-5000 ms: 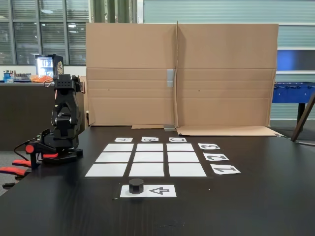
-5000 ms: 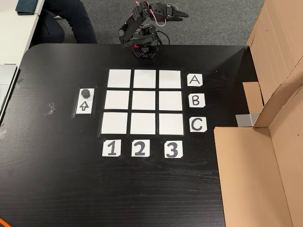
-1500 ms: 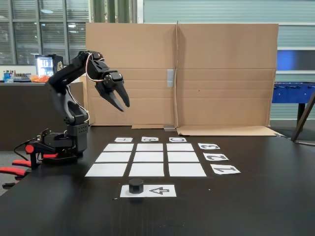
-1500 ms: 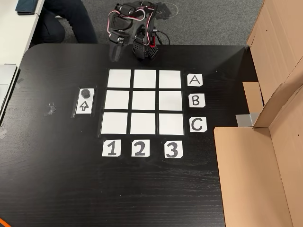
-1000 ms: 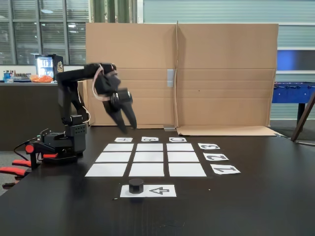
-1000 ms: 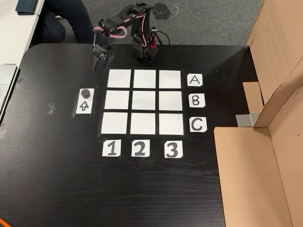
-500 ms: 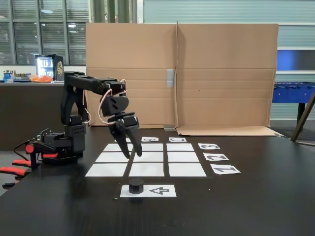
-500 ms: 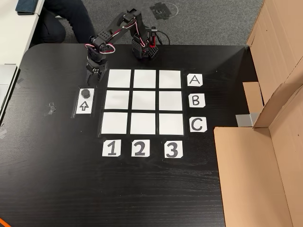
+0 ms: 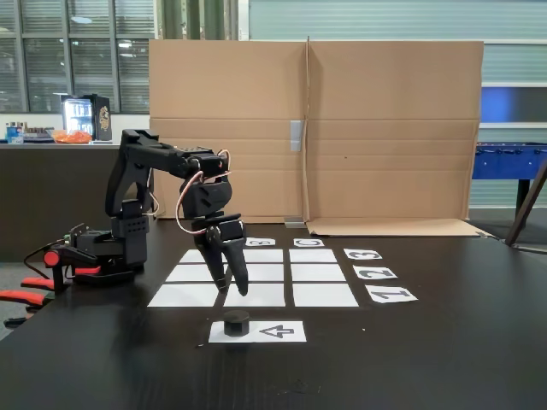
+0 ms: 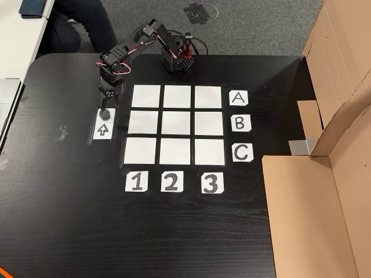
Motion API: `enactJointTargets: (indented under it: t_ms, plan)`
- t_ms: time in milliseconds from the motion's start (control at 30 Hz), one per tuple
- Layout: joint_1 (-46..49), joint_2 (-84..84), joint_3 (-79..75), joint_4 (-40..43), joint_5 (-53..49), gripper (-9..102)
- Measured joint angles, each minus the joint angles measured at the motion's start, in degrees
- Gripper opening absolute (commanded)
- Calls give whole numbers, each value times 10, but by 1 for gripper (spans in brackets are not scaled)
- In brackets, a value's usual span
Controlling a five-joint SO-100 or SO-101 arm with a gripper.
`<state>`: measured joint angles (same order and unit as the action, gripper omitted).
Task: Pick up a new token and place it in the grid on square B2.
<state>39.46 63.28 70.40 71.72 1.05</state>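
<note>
From the low fixed view, the pincer (image 9: pixel 232 287) hangs point-down with its two fingers a narrow gap apart, holding nothing, above the token (image 9: pixel 237 323). The token sits on the left end of the arrow strip (image 9: pixel 275 331), near the tabletop's (image 9: pixel 444 359) front edge, just before the grid (image 9: pixel 257 275). From the high fixed view, the pincer (image 10: pixel 102 107) covers part of the token (image 10: pixel 105 113), which lies near the tabletop's (image 10: pixel 64 220) left edge, left of the grid (image 10: pixel 175 124); square B2 (image 10: pixel 176 123) is bare.

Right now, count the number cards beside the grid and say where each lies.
3. In the top-down fixed view they sit in a row below the grid: card 1 left, card 2 middle, card 3 right.
</note>
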Motion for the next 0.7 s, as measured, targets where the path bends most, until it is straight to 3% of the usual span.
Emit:
enactJointTargets:
  t_ms: [700]
  plan:
    - [16,-126,-153,48,-1,24]
